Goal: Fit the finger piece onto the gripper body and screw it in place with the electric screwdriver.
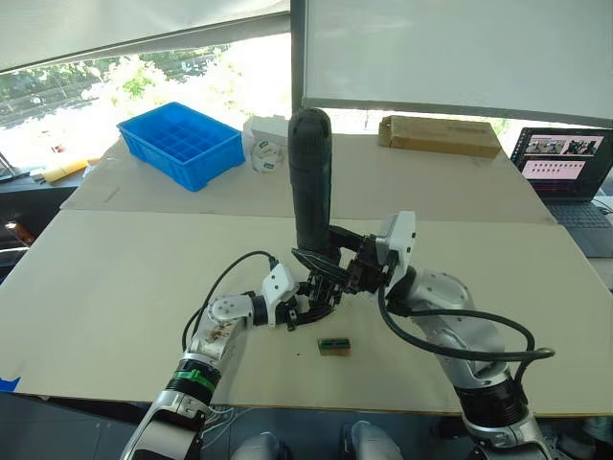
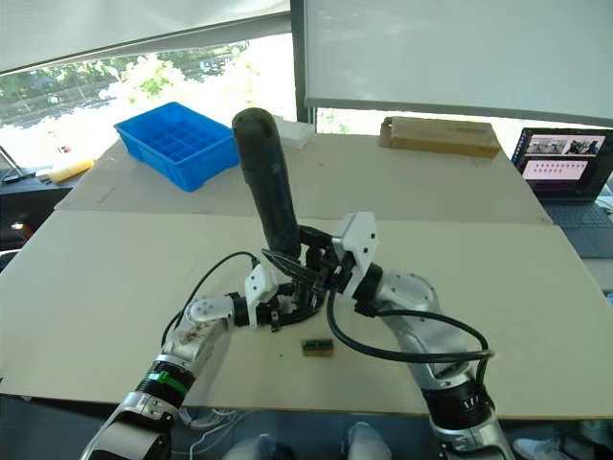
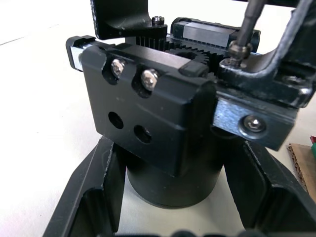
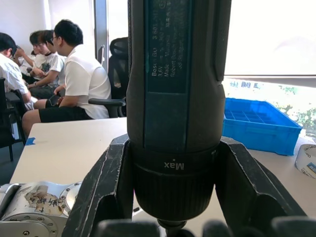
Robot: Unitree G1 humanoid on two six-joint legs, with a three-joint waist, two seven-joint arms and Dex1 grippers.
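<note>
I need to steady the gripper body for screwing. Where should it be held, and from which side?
Hold the gripper body by its round base, fingers closing on either side from below the blocky upper part, as the left gripper does. That leaves the top screws open to the electric screwdriver.

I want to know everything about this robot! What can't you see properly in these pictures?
- Small black blocky gripper body: head views, both pincers crowd around it.
- Long black cylindrical electric screwdriver: right wrist view, bit tip cut off below.
- Small tan-and-green block: too small to identify.
- Laptop: cut by edge.
</note>
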